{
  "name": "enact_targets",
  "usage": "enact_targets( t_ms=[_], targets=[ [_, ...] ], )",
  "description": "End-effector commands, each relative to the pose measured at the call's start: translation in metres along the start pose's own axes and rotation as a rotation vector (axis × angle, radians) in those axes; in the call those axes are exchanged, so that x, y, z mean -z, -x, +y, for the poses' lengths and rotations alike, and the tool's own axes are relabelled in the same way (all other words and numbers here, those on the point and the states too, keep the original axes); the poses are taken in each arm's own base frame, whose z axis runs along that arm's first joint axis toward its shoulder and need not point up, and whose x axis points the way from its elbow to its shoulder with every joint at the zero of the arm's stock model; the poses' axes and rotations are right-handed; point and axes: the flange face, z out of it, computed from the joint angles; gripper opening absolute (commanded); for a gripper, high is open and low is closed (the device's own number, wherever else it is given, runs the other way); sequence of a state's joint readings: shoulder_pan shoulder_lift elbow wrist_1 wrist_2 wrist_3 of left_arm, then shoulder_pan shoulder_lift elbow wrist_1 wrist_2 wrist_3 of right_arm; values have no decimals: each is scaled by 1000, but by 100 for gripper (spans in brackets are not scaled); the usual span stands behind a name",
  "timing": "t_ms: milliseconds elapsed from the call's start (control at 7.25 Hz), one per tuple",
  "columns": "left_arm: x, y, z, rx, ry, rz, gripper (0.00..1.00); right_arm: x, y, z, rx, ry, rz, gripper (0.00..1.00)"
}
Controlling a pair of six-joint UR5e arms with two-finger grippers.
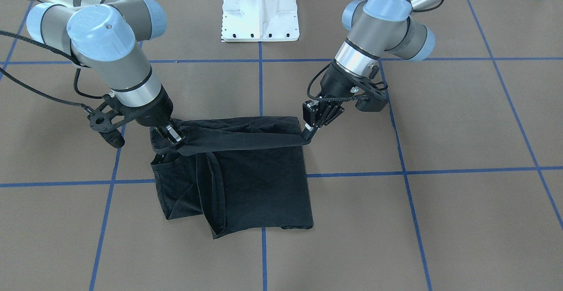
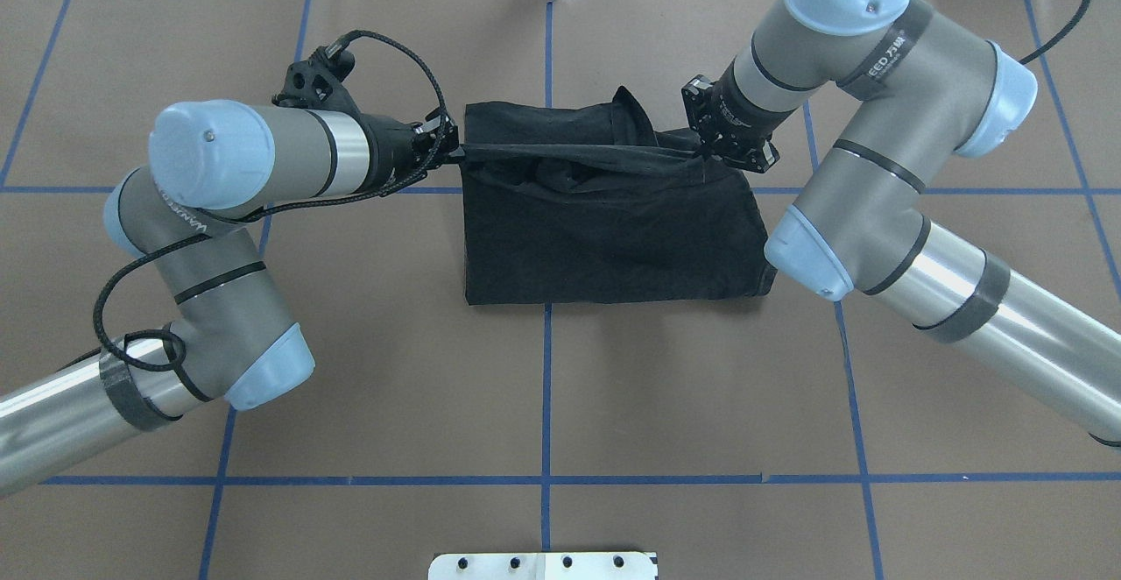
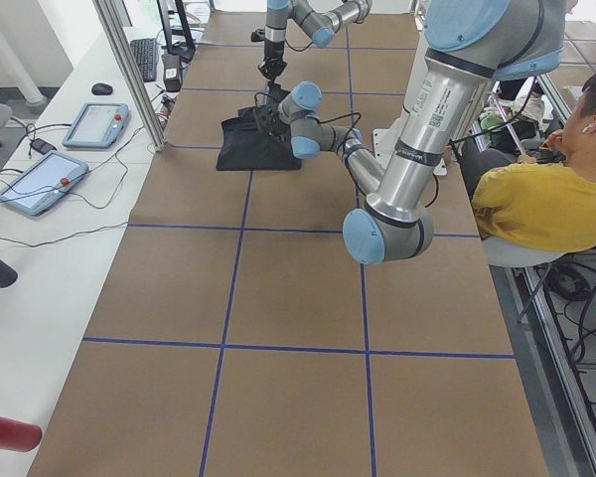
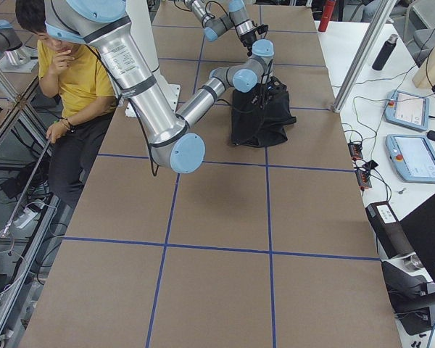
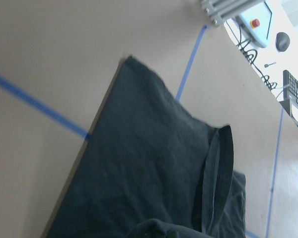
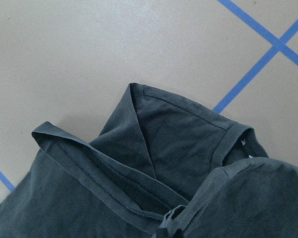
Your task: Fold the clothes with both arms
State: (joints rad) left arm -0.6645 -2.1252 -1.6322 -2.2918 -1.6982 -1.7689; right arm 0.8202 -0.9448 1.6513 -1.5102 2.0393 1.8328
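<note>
The black T-shirt (image 1: 255, 181) lies folded on the brown table, and its logo is hidden. One edge is lifted and pulled taut between both grippers. My left gripper (image 1: 308, 135) is shut on that edge's end on the view's right, and shows in the overhead view (image 2: 456, 153) too. My right gripper (image 1: 176, 138) is shut on the other end, also in the overhead view (image 2: 703, 155). The rest of the shirt (image 2: 604, 238) rests flat below the held edge. The wrist views show black cloth (image 5: 149, 173) (image 6: 188, 144), a sleeve and hems.
The white base pedestal (image 1: 259, 14) stands at the robot's side of the table. Blue tape lines (image 1: 264, 84) grid the table. A seated operator in yellow (image 3: 546, 209) is beside the table. Control tablets (image 4: 409, 109) lie on the far side bench.
</note>
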Motion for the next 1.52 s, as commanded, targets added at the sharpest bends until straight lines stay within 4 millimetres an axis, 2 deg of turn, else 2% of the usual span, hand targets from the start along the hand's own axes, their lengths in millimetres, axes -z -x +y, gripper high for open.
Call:
enact_targets(
  t_ms=[0, 138, 276, 414, 552, 690, 828, 1104, 1242, 1380],
  targets=[
    [-29, -20, -29, -17, -45, -22, 0, -17, 17, -18, 16, -18, 33, 0],
    [-50, -24, -40, -43, -59, -50, 0, -26, 40, -26, 30, -28, 50, 0],
    [-77, -19, -60, -62, -80, -64, 2, -49, 73, -48, 27, -40, 44, 0],
    [-114, -16, -91, -53, -121, -114, 62, -74, 92, -77, 43, -55, 10, 97],
    [-114, -19, -127, -112, -157, -103, 100, -86, 119, -94, 98, -70, 16, 100],
    [-111, -18, -137, -126, -168, -103, 100, -69, 142, -101, 128, -80, -1, 100],
    [-109, -19, -137, -128, -167, -99, 100, -44, 157, -110, 114, -67, -21, 100],
    [-100, -27, -143, -131, -162, -80, 100, -50, 149, -114, 115, -64, -15, 100],
    [-89, -33, -146, -194, -108, -79, 100, -44, 146, -126, 120, -68, -18, 100],
    [-72, -10, -155, -296, -90, -102, 100, -34, 127, -149, 210, -79, -22, 100]
  ],
)
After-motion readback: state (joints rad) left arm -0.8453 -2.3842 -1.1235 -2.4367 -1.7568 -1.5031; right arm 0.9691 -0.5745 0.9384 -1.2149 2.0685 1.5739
